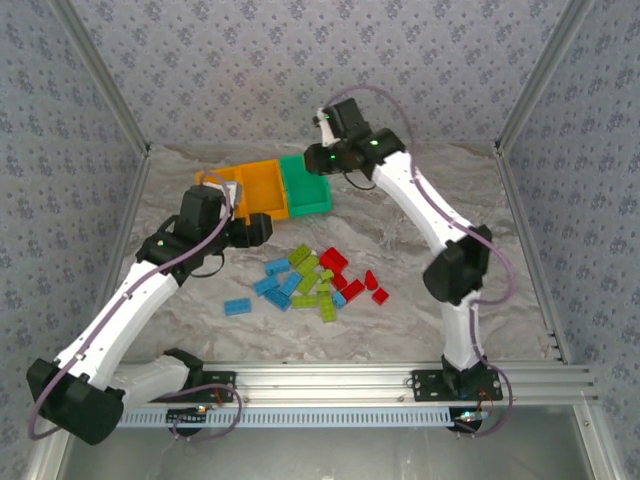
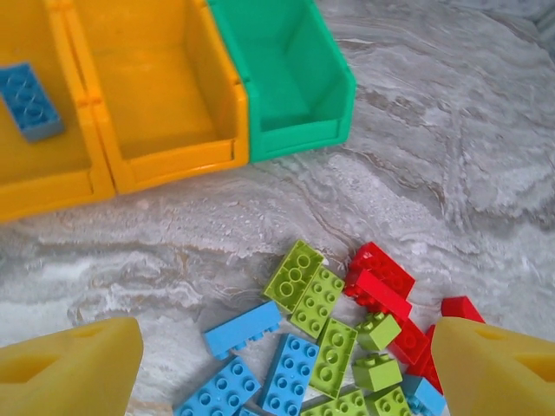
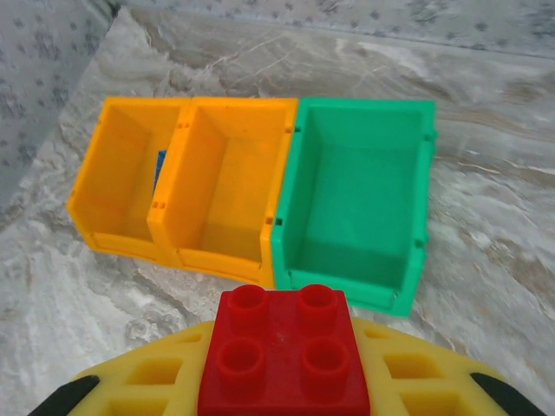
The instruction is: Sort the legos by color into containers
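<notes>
**Red brick in the grip, green bin chosen**

Marbled bench [image 1: 200,320] carried everything. Toward its far side stood the row of three joined bins [image 1: 262,190]. The left orange bin [image 3: 108,182] had one blue brick [image 2: 29,100] in it, while the middle orange bin [image 3: 230,182] and the green bin [image 3: 355,199] looked bare. Nearer the arms lay the loose pile of bricks [image 1: 310,280], with blue, lime and red mixed, apart from the bins.

The left fingers [image 2: 69,368] stood wide open above that pile, touching nothing. The right fingers [image 3: 390,364] were closed on a red brick [image 3: 282,355], held studs-up in the air near the green bin.

The step in hand was delivering that red brick. Blue sat in the left bin and red suits the green one. So the next move probably called for a shift over the green bin, then a low release to stop a bounce.
</notes>
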You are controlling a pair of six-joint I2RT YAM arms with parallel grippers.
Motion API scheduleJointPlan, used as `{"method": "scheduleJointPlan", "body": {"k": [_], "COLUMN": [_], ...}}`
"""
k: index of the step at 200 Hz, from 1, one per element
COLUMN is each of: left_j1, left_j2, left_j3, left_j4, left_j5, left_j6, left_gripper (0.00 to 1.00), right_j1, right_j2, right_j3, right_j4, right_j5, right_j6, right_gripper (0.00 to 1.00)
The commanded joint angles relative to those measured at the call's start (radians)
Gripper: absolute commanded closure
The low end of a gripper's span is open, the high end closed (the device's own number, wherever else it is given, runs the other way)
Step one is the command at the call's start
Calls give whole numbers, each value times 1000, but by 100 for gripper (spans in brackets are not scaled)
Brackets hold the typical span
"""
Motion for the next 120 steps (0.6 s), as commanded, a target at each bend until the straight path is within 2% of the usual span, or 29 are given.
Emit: {"method": "scheduleJointPlan", "body": {"k": [1, 49, 66, 91, 120], "left_j1": [0, 0, 0, 0, 0], "left_j2": [-25, -90, -113, -134, -116], "left_j3": [-23, -52, -68, -91, -98], "left_j4": [-3, -88, -104, -103, -70], "left_j5": [-52, -72, -70, -61, -16], "left_j6": [-140, -171, -167, -156, -120], "left_gripper": [13, 13, 13, 12, 12], "right_j1": [-3, -3, -8, -4, -8], "right_j2": [179, 552, 650, 687, 637], "right_j3": [142, 692, 864, 930, 932], "right_j4": [-122, -256, -281, -271, -316], "right_j5": [47, 79, 59, 48, 49], "right_j6": [-82, -105, -99, -101, -97], "right_gripper": [76, 75, 67, 44, 42]}}
